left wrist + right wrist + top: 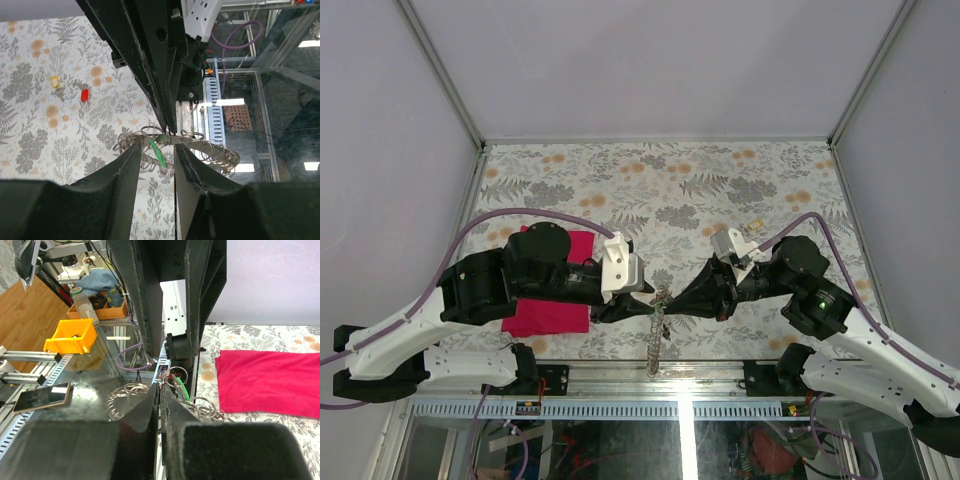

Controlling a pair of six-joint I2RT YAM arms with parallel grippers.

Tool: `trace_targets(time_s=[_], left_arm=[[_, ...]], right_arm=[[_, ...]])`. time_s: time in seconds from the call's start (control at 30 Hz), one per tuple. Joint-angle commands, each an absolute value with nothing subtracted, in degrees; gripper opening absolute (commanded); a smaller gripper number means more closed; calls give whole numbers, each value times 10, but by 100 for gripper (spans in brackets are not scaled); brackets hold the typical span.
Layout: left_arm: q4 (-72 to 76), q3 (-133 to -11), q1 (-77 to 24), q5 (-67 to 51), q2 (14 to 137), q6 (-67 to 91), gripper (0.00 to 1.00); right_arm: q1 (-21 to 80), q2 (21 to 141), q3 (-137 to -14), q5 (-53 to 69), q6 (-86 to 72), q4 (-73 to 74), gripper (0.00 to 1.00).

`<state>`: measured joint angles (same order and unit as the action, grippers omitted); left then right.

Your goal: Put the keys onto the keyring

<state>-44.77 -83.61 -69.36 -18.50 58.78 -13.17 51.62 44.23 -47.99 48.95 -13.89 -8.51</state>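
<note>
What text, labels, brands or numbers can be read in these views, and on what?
None can be read.
Any print on the bottle or the phone in the background is too blurred.
The keyring, green key and magenta cloth show no lettering.

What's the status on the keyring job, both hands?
Left hand open around green-headed metal key. Right hand shut on silver metal ring chain. Red-headed key and yellow-headed key loose on floral table. Nothing blocking.
</note>
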Motion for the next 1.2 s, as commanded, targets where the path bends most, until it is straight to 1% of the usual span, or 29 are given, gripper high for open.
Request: trace_targets(time_s=[0.0, 0.33, 0.5, 0.8, 1.03, 1.17], left_arm=[[-395, -830, -697, -216, 581, -138, 35], [-391, -828, -697, -262, 602, -143, 37], [-397, -829, -697, -262, 612, -145, 36], [-414, -827, -697, -239, 604, -138, 33], [-421, -827, -697, -247, 605, -137, 30], [-425, -828, -697, -251, 607, -136, 30]], right_arm=[[513, 438, -516, 505, -136, -116, 0], [513, 437, -520, 515, -140, -116, 0], [513, 433, -521, 517, -141, -117, 0], [513, 421, -520, 510, -140, -116, 0], [513, 416, -520, 505, -142, -116, 0], [513, 412, -519, 499, -142, -116, 0]])
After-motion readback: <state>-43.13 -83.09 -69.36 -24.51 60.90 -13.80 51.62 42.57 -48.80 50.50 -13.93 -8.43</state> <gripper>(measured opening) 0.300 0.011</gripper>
